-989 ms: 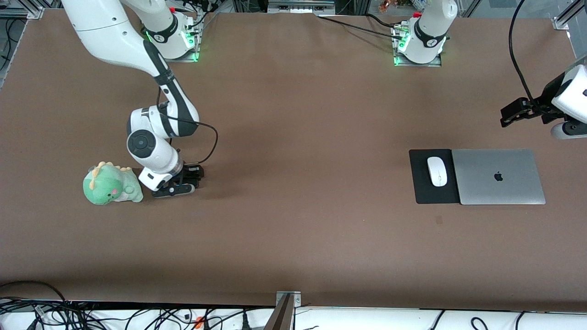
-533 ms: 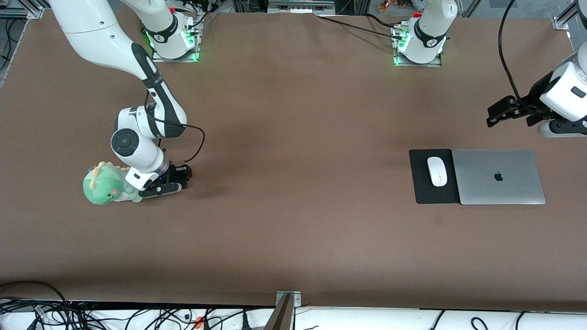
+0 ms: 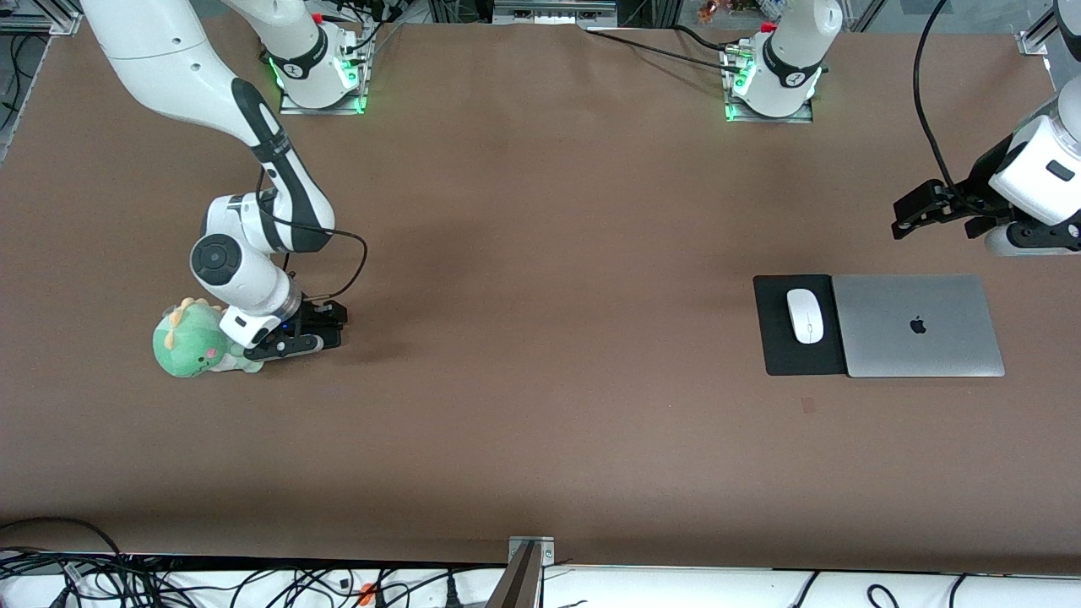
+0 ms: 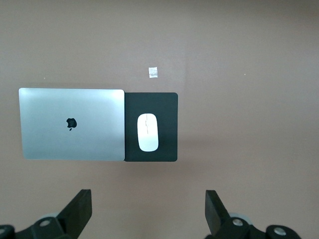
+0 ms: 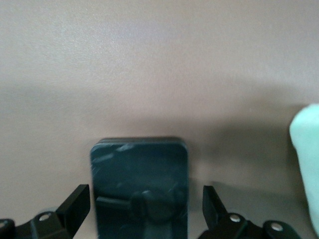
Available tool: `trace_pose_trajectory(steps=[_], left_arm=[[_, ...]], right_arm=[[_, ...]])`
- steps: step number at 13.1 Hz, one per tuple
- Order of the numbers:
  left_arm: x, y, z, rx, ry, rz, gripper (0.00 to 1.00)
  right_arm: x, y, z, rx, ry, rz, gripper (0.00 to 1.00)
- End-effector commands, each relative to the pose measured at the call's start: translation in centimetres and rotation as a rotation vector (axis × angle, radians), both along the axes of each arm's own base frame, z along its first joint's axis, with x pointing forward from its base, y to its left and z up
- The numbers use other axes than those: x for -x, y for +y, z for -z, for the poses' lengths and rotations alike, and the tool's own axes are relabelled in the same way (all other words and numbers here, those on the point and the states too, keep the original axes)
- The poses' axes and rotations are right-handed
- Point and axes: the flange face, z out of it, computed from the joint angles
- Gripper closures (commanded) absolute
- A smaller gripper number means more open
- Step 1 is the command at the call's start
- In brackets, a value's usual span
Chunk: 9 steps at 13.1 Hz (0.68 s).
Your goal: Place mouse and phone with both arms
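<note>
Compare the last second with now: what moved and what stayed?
The right claw slid low toward the plush dinosaur, open around the phone. The left claw drifted sideways high above the laptop, open. Mouse, pad, laptop and dinosaur stayed put.

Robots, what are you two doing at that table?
The right gripper is low beside the green toy dinosaur, fingers open around the black phone on the table. The left gripper hangs open in the air above the table near the laptop. The white mouse sits on its black pad, touching neither gripper.
</note>
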Motion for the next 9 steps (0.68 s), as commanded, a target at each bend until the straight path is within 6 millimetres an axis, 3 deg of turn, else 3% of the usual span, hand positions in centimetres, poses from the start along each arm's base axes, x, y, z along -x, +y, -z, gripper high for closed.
trace_pose_trajectory(steps=[1,4,9], left_arm=[[-0.2,-0.2,-0.2,0.018,-0.015,0.016,0.00],[-0.3,-0.2,-0.1,0.015,-0.012,0.019,0.00],[-0.3,-0.4,-0.1,0.015,-0.019,0.136,0.00]], right_arm=[[-0.9,0.2,-5.3,-0.073,0.046,0.031,0.00],[-1.5,-0.1,-12.3,-0.122,0.068,0.063,0.00],[-2.4,-3.5,-24.8,-0.156,0.110,0.101,0.00]])
